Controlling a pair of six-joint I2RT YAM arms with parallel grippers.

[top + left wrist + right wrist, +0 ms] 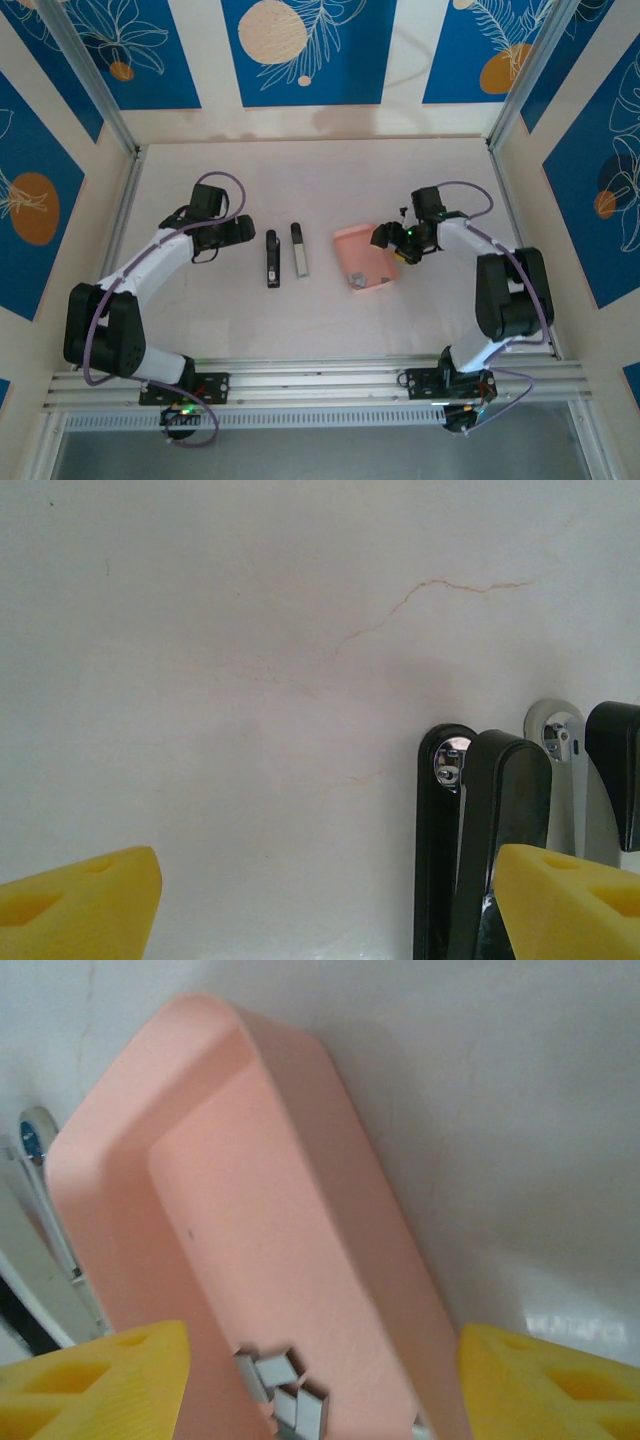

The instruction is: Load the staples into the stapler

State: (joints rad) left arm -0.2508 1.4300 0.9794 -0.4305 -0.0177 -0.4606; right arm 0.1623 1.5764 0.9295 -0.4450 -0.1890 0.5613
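Right gripper (pixel 382 238) hung released over the shallow pink tray (pixel 260 1180), and clipping its wall could've scattered the tiny silvery-grey metal staples (pixel 287 1395).

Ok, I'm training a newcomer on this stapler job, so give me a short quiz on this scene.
1. True or false: the staples lie in the pink tray.
2. How many slim bars lie between the left claw and the tray?
3. Which claw is over the tray? A: left claw. B: right claw.
Key: 1 true; 2 two; 3 B.
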